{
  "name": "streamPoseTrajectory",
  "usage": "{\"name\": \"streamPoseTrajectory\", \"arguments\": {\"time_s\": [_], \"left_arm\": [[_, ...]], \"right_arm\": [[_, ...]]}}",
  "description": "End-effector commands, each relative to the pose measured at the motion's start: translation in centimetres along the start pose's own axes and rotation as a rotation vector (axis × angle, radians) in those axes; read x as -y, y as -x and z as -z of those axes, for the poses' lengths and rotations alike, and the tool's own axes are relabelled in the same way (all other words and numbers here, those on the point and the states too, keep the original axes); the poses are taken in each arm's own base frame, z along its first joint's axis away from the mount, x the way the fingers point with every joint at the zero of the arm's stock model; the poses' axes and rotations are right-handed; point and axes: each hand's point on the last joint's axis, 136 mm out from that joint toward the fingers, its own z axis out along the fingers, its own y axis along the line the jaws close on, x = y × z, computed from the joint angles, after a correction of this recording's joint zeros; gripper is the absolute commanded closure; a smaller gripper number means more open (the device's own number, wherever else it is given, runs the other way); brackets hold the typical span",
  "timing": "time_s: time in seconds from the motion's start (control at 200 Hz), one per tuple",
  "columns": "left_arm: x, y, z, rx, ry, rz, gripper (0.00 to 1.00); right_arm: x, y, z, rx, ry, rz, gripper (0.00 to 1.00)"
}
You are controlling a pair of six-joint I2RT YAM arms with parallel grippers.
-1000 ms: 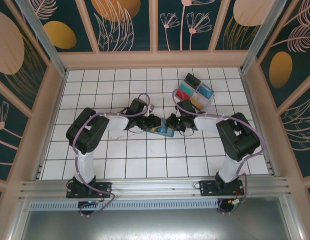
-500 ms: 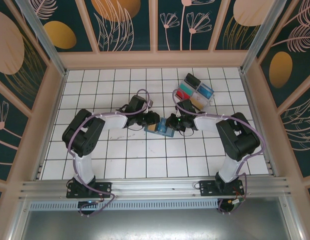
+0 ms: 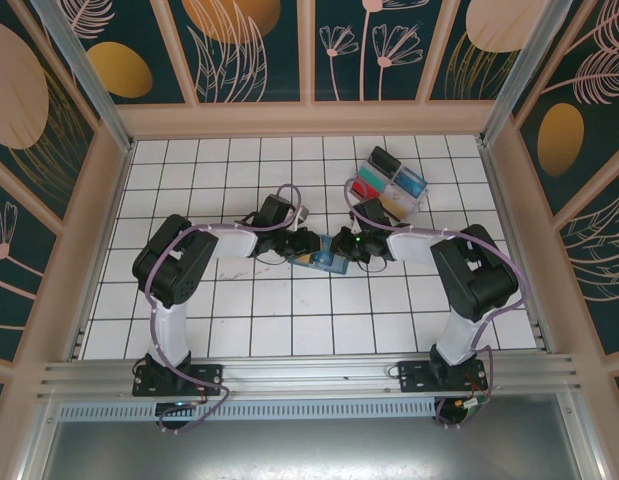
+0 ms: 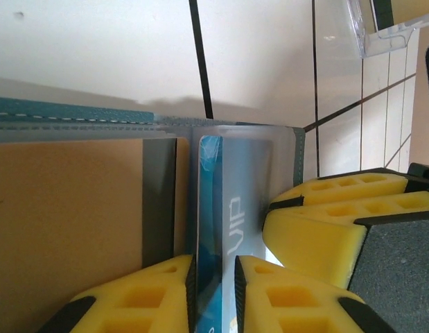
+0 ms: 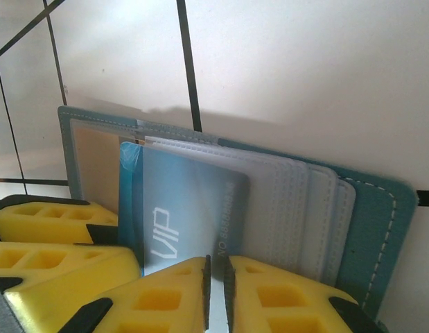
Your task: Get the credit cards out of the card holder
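Card holder [image 3: 329,262] lay open at the middle of the tiled counter [image 3: 289,320], a blue card [image 5: 186,215] marked VIP standing partly out of its slots. The left claw [image 4: 214,291] was closing on that card with its yellow pads, while the right claw [image 5: 215,291], nearly closed, clamped the holder's near edge. A clear tray [image 3: 389,180] sat well apart behind them.

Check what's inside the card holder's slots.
A blue VIP card sits in a frosted slot of the teal card holder. A slot beside it holds a tan card with a dark stripe. Yellow fingers cover the lower part, so more cards cannot be ruled out.
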Motion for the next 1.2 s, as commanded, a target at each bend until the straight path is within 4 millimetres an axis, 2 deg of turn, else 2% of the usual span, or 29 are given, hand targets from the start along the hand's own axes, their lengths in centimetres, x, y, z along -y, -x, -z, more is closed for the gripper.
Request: {"name": "streamPoseTrajectory", "arguments": {"time_s": [0.0,0.14,0.205,0.405,0.51,0.556,0.666,0.686,0.766,0.866,1.016,1.191], "left_arm": [[0.2,-1.0,-0.7,-0.054,-0.039,0.005,0.82],[0.1,-0.5,-0.1,-0.026,-0.002,-0.025,0.97],[0.0,-0.2,0.6,-0.012,0.016,-0.041,1.0],[-1.4,0.5,3.9,0.028,0.072,-0.066,1.0],[-1.5,1.1,5.9,0.054,0.099,-0.089,1.0],[-1.1,1.4,6.8,0.066,0.1,-0.102,1.0],[0.8,2.9,8.7,0.132,0.071,-0.116,1.0],[2.1,3.5,9.7,0.165,0.046,-0.131,1.0],[5.1,4.8,11.2,0.242,-0.042,-0.124,1.0],[9.2,6.2,13.4,0.33,-0.198,-0.086,1.0],[12.8,6.6,15.8,0.381,-0.372,-0.041,1.0],[15.9,6.7,18.0,0.393,-0.49,-0.031,1.0]], "right_arm": [[4.4,-3.2,-1.4,-0.1,-0.129,-0.032,0.82],[5.0,-3.2,-1.2,-0.094,-0.156,-0.037,0.82],[5.3,-3.0,-0.9,-0.086,-0.166,-0.043,0.82],[5.3,-2.5,-0.2,-0.069,-0.163,-0.044,0.82],[4.2,-1.8,0.2,-0.051,-0.135,-0.033,0.82],[3.1,-1.2,0.6,-0.037,-0.103,-0.017,0.82],[-0.9,1.1,2.6,0.042,0.024,0.041,0.77],[-1.8,1.6,3.2,0.065,0.057,0.053,0.75],[-5.6,3.3,6.1,0.148,0.225,0.082,0.63],[-9.2,4.8,9.8,0.215,0.451,0.07,0.52],[-12.9,5.8,13.8,0.248,0.689,0.047,0.43],[-15.9,6.4,16.0,0.228,0.821,0.049,0.43]]}}
